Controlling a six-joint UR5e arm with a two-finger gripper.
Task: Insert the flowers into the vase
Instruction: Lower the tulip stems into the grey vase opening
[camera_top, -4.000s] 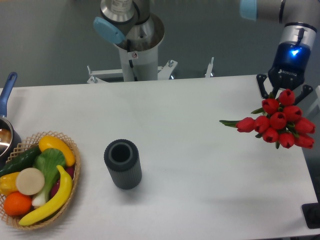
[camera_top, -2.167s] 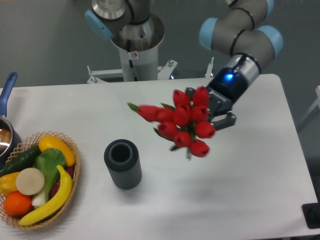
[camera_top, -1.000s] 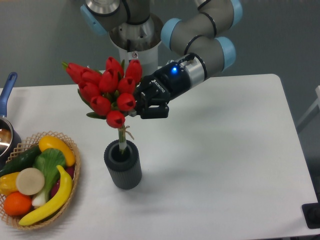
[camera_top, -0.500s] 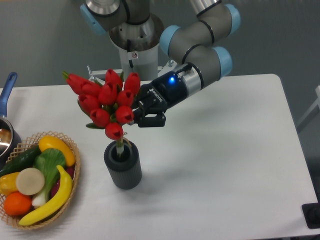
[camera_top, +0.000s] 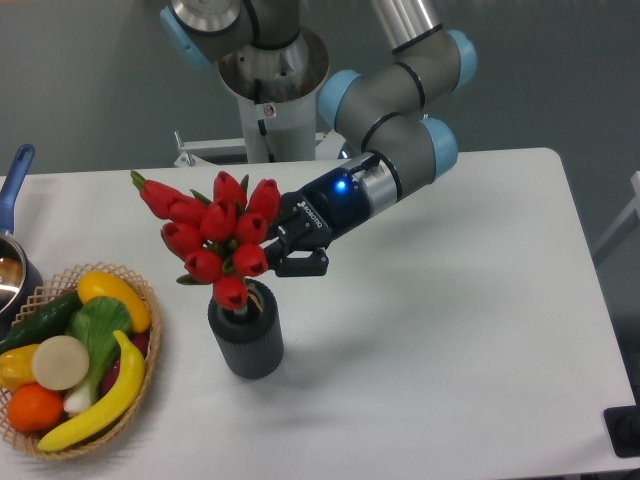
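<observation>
The flowers (camera_top: 215, 230), a tight bunch of red tulip buds with green leaves, stand over the vase (camera_top: 246, 338) with their stems down inside its round mouth. The lowest bud hangs just above the rim. The vase is a short dark grey ribbed cylinder upright on the white table (camera_top: 450, 330). My gripper (camera_top: 283, 243) reaches in from the right and is shut on the bunch just behind the buds, its black fingers partly hidden by them.
A wicker basket (camera_top: 140, 385) with fruit and vegetables sits at the front left, close to the vase. A pot with a blue handle (camera_top: 12, 190) is at the left edge. The robot base (camera_top: 272, 90) stands behind the table.
The gripper has lowered with the flowers, and the stems have sunk deeper into the vase. The bare stem seen earlier above the rim is now hidden.
</observation>
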